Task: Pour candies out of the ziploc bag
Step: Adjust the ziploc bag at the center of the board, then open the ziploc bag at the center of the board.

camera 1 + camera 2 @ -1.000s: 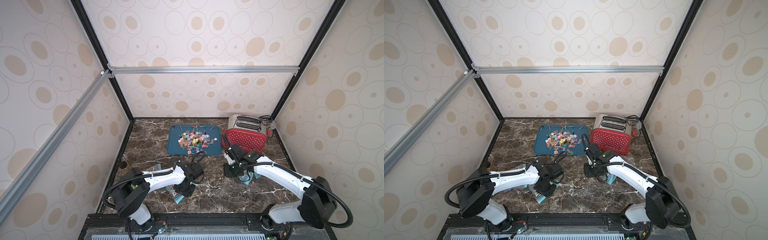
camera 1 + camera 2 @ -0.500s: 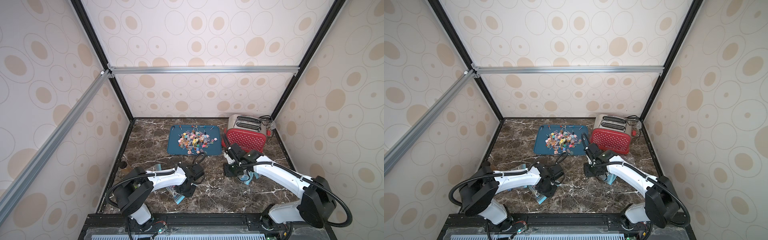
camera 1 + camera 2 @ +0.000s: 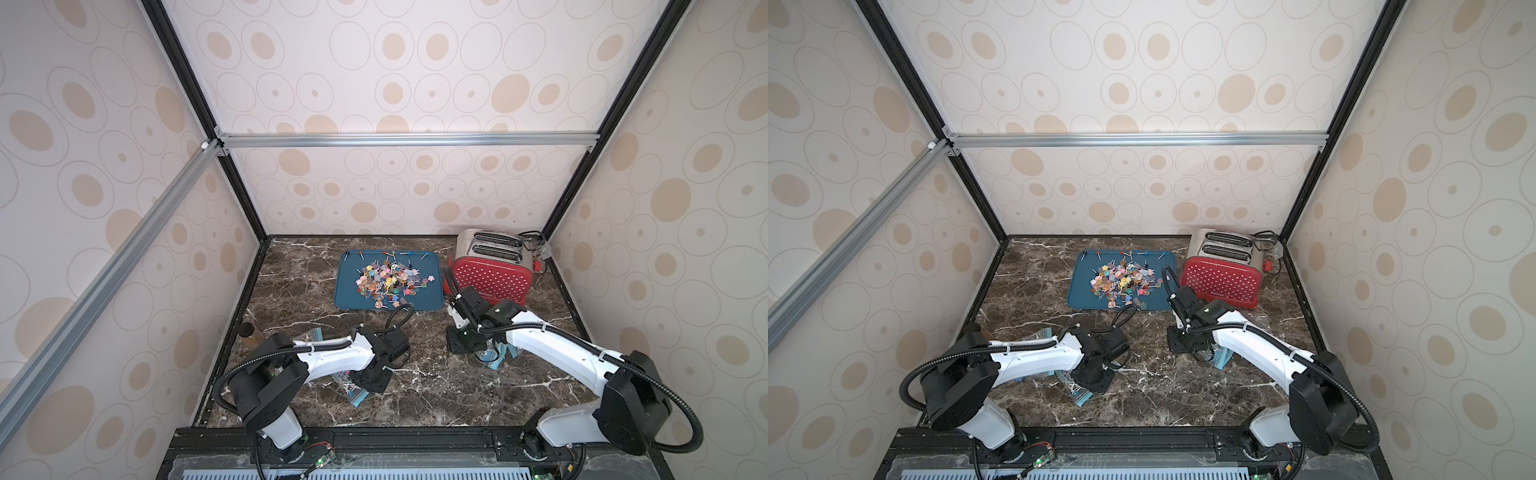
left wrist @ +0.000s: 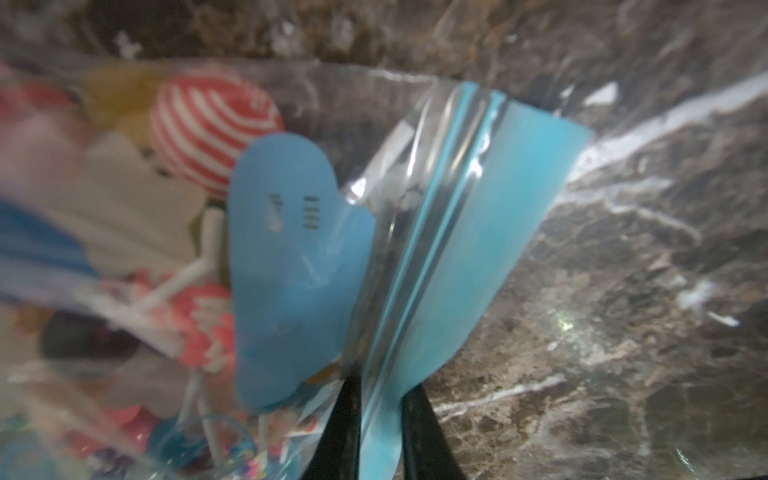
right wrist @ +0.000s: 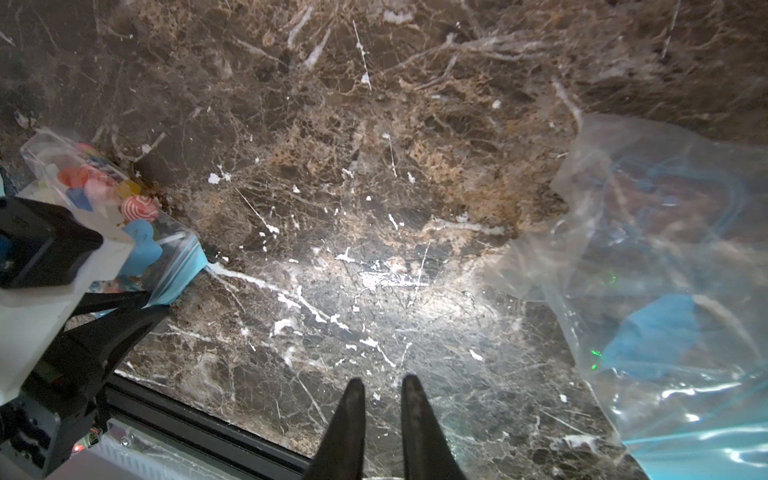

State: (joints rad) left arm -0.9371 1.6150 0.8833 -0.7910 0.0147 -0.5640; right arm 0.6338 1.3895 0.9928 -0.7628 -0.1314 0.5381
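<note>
A clear ziploc bag (image 3: 355, 395) with a blue zip strip (image 4: 436, 257) lies on the marble near the front. Inside it are candies (image 4: 212, 129), small lollipops on white sticks. My left gripper (image 4: 380, 382) reaches down onto the bag's mouth in both top views (image 3: 1092, 380). It is closing on the blue strip, which runs between its two black fingers. More candies (image 3: 388, 284) lie heaped on a blue tray (image 3: 349, 299) at the back. My right gripper (image 5: 382, 384) hovers low over bare marble, open by a narrow gap and holding nothing.
An empty clear bag (image 5: 665, 270) lies crumpled beside the right gripper. Another bag with a blue strip (image 3: 316, 334) lies behind the left arm. A red toaster (image 3: 490, 278) stands at the back right, close to the right wrist. The front rail (image 5: 199, 419) edges the table.
The left jaws have narrowed around the bag's zip strip. The left arm shifted slightly over the bag. The right arm has not moved.
</note>
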